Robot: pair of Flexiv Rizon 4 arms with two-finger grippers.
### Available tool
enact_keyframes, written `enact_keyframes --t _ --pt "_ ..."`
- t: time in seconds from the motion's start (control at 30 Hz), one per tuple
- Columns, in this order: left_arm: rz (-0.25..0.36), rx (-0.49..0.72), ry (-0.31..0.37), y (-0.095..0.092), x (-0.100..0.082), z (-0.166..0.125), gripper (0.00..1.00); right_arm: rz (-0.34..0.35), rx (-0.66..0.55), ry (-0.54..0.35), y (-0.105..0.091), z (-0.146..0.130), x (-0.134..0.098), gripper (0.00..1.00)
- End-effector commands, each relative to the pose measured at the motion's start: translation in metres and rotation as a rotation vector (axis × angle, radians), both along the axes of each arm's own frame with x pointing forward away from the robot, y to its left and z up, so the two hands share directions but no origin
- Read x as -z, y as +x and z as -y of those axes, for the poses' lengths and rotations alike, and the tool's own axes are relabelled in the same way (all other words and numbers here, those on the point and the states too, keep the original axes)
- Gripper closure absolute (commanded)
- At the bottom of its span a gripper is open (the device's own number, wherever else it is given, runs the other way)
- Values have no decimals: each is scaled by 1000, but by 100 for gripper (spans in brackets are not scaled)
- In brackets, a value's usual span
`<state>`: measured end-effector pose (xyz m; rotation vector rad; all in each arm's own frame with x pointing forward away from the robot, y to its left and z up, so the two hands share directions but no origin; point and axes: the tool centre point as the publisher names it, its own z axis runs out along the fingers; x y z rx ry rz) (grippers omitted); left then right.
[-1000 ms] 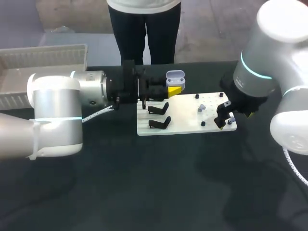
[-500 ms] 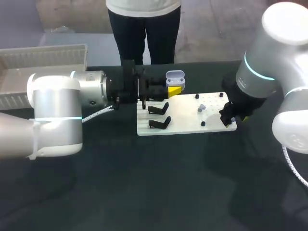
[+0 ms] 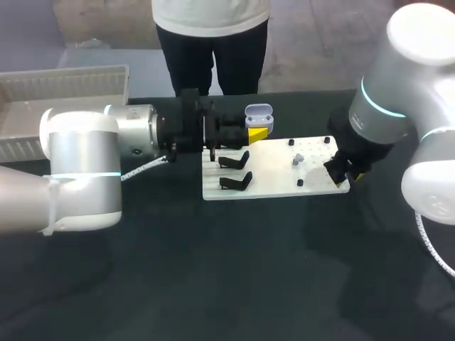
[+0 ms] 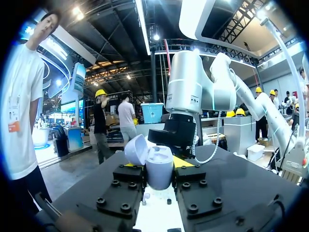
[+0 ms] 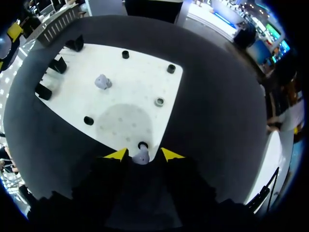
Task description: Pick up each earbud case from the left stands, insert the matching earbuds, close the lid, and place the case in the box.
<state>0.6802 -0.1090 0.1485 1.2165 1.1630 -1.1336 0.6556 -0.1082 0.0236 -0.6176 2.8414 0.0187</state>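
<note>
White board (image 3: 274, 181) edge: right hand (image 5: 143, 154) apart around 1 earbud (image 5: 141, 156); left hand (image 4: 155, 165) clamped on case (image 4: 159, 162).

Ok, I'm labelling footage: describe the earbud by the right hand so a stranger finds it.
On the white board, go to the corner nearest the right hand. The pale earbud there sits between the hand's yellow fingertips; the other earbud stands mid-board, away from the hand.

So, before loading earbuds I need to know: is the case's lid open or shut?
Open. The earbud case in the left pincer has its lid hinged back, inside exposed.
</note>
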Motion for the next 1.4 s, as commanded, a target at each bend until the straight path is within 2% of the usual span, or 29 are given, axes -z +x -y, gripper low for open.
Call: enact_keyframes --t 0.03,0.17,0.27,0.37,0.4,0.47,0.5,0.7,0.83,0.93,1.07,1.23,1.4 --pt "4 -6 -5 -1 1 0 100 -4 1 -6 2 -2 -1 61" --pt "4 -6 -5 -1 1 0 100 -5 -1 -12 2 -3 -2 64" --pt "4 -6 -5 -1 1 0 100 -7 -1 -14 2 -4 -2 62" --pt "4 -6 -5 -1 1 0 100 -10 0 -14 2 -3 -2 68" --pt "4 -6 -5 -1 1 0 100 -11 1 -14 1 -3 -2 73" --pt "4 -6 -5 -1 1 0 100 -12 3 -14 1 -3 -2 70" --pt "4 -6 -5 -1 1 0 100 -11 6 -14 0 -3 -3 66" --pt "4 -6 -5 -1 1 0 100 -13 9 -14 -1 -2 -3 67" --pt "4 -6 -5 -1 1 0 100 -18 8 -13 -1 -3 -2 82" --pt "4 -6 -5 -1 1 0 100 -20 10 -10 0 -3 0 100" --pt "4 -6 -5 -1 1 0 100 -18 11 -12 1 -3 -1 100" --pt "4 -6 -5 -1 1 0 100 -18 6 -16 -4 -5 -17 100" --pt "4 -6 -5 -1 1 0 100 -32 10 -23 -13 -8 -49 100"
